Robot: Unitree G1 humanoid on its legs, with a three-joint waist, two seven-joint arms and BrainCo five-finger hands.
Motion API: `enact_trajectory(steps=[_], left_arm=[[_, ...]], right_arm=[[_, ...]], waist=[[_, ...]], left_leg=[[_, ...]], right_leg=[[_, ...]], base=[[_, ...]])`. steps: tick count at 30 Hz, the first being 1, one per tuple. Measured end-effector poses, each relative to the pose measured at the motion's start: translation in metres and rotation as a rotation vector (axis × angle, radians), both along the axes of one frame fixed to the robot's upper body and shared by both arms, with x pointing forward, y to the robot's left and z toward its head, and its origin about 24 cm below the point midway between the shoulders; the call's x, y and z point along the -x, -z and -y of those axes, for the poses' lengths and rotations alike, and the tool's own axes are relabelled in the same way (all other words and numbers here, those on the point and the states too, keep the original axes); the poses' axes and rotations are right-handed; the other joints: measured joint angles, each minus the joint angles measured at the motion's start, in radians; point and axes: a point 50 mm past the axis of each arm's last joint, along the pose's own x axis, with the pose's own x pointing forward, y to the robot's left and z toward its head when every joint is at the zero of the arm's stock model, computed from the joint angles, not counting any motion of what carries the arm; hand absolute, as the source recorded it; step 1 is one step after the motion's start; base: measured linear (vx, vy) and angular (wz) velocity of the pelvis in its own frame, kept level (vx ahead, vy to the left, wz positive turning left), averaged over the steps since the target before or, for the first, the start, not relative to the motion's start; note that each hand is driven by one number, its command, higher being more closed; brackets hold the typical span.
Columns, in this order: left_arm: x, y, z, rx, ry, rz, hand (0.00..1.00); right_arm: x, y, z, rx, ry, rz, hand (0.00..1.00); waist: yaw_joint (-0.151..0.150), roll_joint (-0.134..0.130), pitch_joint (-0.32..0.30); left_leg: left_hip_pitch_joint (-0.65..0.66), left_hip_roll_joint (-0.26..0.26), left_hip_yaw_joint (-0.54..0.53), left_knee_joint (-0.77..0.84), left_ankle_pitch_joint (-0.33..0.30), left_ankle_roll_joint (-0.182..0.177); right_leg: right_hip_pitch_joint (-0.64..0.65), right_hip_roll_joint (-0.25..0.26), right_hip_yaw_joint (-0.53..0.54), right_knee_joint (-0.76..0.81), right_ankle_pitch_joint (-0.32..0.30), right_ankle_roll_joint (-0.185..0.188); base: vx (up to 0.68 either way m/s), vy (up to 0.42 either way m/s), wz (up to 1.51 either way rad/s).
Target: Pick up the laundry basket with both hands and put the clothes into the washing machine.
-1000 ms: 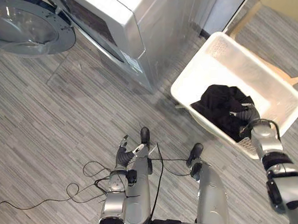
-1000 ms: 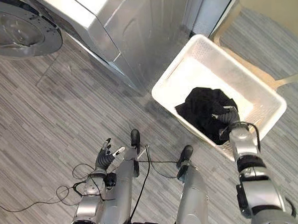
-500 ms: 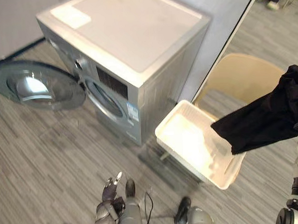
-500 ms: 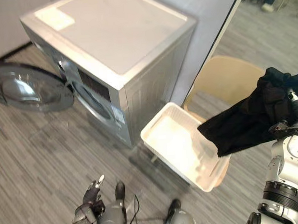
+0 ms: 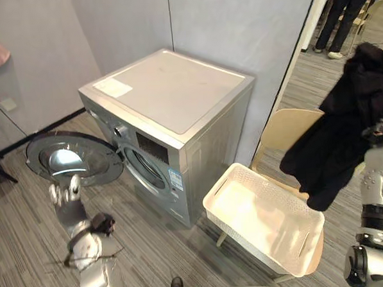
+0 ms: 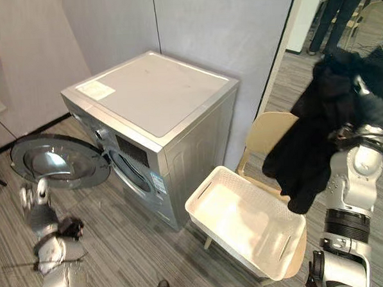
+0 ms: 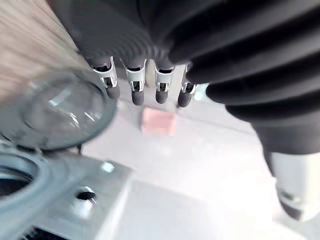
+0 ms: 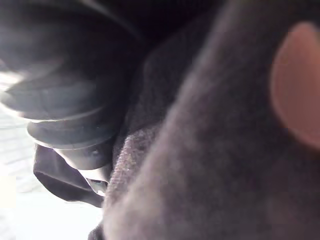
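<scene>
Black garment (image 6: 307,144) hangs clutched in right hand (image 6: 345,135); left hand (image 5: 68,188) straight-fingered, empty. Trailing cloth could snag washer door (image 5: 70,159) or slip free.

Setting: a laundry corner, partitioned off inside a larger indoor space.

- A silver front-loading washing machine (image 5: 170,112) is standing against plain grey partition panels (image 5: 237,32), with its round glass door (image 5: 73,159) hanging wide open.
- A white perforated laundry basket (image 5: 259,214) is sitting on a beige chair (image 5: 287,129) just beside the machine.
- Grey wood-look plank flooring (image 5: 24,255) is running across the whole area.
- Past the panels' edge, a person's legs (image 5: 340,17) are standing in an open walkway.
</scene>
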Motion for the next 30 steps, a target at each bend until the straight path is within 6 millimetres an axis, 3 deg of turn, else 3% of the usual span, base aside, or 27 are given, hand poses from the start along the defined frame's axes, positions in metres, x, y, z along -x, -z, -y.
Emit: enact_trajectory(steps=[2,3,5,7,9,12,15,17,25,30], left_arm=[[-0.019,-0.027,0.016,-0.093,0.105,0.091,0.0],[-0.037,-0.053,0.038,-0.176,0.23,0.188,0.0],[-0.052,-0.076,0.065,-0.241,0.383,0.28,0.0],[-0.071,-0.104,0.114,-0.312,0.625,0.385,0.0],[-0.082,-0.113,0.15,-0.351,0.792,0.412,0.0],[-0.094,-0.107,0.197,-0.404,1.021,0.355,0.0],[-0.102,-0.086,0.226,-0.431,1.159,0.224,0.0],[-0.105,-0.075,0.236,-0.448,1.201,0.161,0.0],[-0.115,-0.062,0.276,-0.566,1.265,0.014,0.0],[-0.115,-0.044,0.283,-0.643,1.266,-0.073,0.0]], right_arm=[[-0.006,-0.008,-0.015,0.016,-0.067,0.03,1.0],[-0.01,-0.016,-0.026,0.029,-0.113,0.071,1.0],[-0.015,-0.026,-0.036,0.024,-0.168,0.11,1.0],[-0.023,-0.044,-0.053,0.023,-0.239,0.169,1.0],[-0.028,-0.06,-0.07,0.035,-0.302,0.212,1.0],[-0.032,-0.088,-0.095,0.068,-0.386,0.287,1.0],[-0.034,-0.117,-0.115,0.083,-0.46,0.361,1.0],[-0.039,-0.129,-0.127,0.1,-0.493,0.37,1.0],[-0.043,-0.13,-0.148,0.078,-0.561,0.366,1.0],[-0.044,-0.127,-0.159,0.073,-0.596,0.36,1.0]], waist=[[-0.002,0.003,-0.003],[-0.004,0.004,-0.004],[-0.01,0.006,-0.005],[-0.033,0.008,-0.006],[-0.045,0.008,-0.007],[-0.065,0.014,-0.01],[-0.075,0.026,-0.018],[-0.077,0.028,-0.02],[-0.089,0.028,-0.019],[-0.092,0.025,-0.019]], left_leg=[[0.009,0.004,0.011,-0.001,0.0,0.0],[0.009,0.007,0.015,-0.002,0.0,0.0],[0.009,0.007,0.017,-0.003,0.001,-0.002],[0.016,0.003,0.01,-0.021,0.018,-0.003],[0.018,0.003,0.009,-0.023,0.022,-0.003],[0.021,0.006,0.01,-0.023,0.022,-0.003],[0.022,0.013,0.021,-0.023,0.022,-0.003],[0.024,0.022,0.04,-0.023,0.022,-0.003],[0.026,0.045,0.075,-0.023,0.023,-0.005],[0.025,0.061,0.101,-0.023,0.024,-0.01]], right_leg=[[0.0,0.004,0.015,-0.001,0.003,-0.003],[0.0,0.007,0.023,-0.001,0.006,-0.006],[-0.002,0.008,0.029,-0.002,0.01,-0.004],[0.001,0.007,0.028,-0.001,0.011,-0.005],[0.001,0.008,0.03,0.0,0.013,-0.003],[0.002,0.011,0.035,-0.001,0.013,-0.003],[-0.008,0.02,0.053,-0.002,0.014,-0.005],[-0.021,0.028,0.075,-0.002,0.019,-0.012],[-0.045,0.052,0.114,-0.005,0.028,-0.026],[-0.061,0.068,0.14,-0.015,0.04,-0.04]], base=[[-0.05,0.013,-0.25],[-0.05,0.011,-0.14],[-0.04,0.015,-0.07],[-0.03,0.02,0.08],[-0.01,0.008,0.03],[0.0,0.004,-0.04],[0.02,-0.009,-0.14],[0.03,-0.016,-0.32],[0.0,-0.006,-0.16],[-0.01,0.002,-0.18]])
